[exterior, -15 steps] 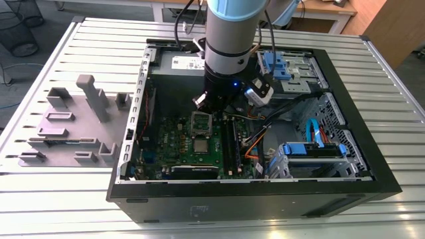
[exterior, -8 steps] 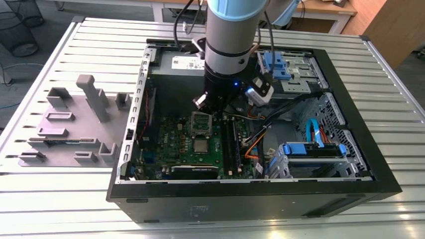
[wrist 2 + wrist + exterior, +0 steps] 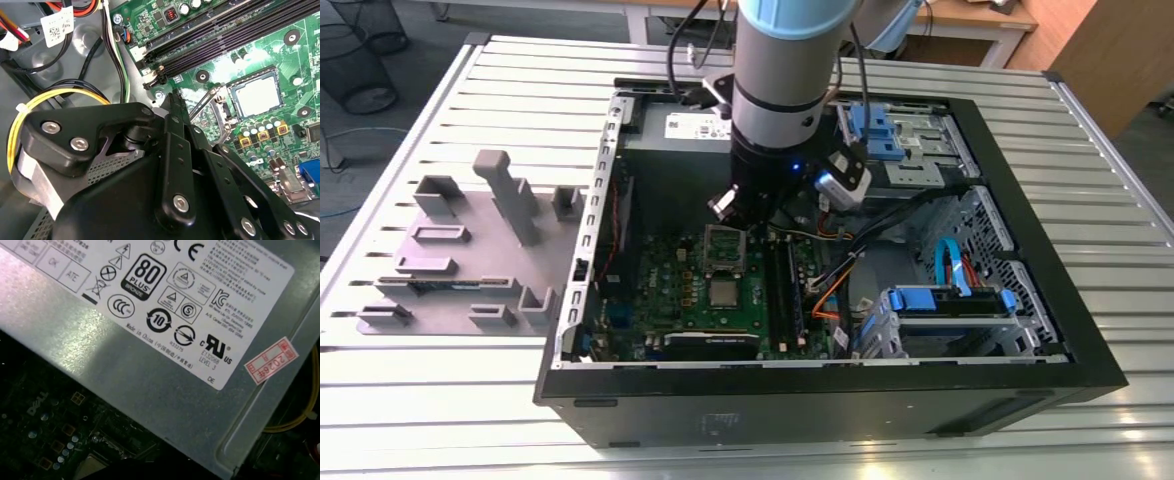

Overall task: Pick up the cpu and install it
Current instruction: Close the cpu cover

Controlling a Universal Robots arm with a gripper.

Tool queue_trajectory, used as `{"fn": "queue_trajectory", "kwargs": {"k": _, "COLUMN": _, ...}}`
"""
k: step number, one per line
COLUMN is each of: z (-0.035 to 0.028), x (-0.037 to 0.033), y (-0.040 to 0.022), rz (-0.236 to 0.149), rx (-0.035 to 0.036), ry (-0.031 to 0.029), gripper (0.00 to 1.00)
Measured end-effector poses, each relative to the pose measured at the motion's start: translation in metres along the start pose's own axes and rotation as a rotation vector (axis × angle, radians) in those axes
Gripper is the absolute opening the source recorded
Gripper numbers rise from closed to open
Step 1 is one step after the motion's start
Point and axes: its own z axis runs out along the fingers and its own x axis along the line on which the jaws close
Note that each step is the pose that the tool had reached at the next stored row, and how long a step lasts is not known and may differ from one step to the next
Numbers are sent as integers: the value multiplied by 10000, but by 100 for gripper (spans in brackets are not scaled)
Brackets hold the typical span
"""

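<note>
**Chip seated in its socket, arm above the board**

The cpu [image 3: 256, 95], a small flat square chip with a pale silver-grey metal top, lies in the socket of the green motherboard [image 3: 670, 290] inside the open black PC case [image 3: 1067, 345]. It appears seated, with the socket's hinged frame raised. The black gripper [image 3: 176, 107] hangs just beside the socket, fingers closed together, seemingly holding nothing. Placement looks done; latching remains.
</note>
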Motion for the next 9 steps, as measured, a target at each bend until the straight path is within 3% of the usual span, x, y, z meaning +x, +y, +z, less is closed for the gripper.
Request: {"fn": "queue_trajectory", "kwargs": {"k": 9, "z": -22, "x": -1, "y": 1, "rz": -129, "rx": 3, "ry": 12, "gripper": 11}}
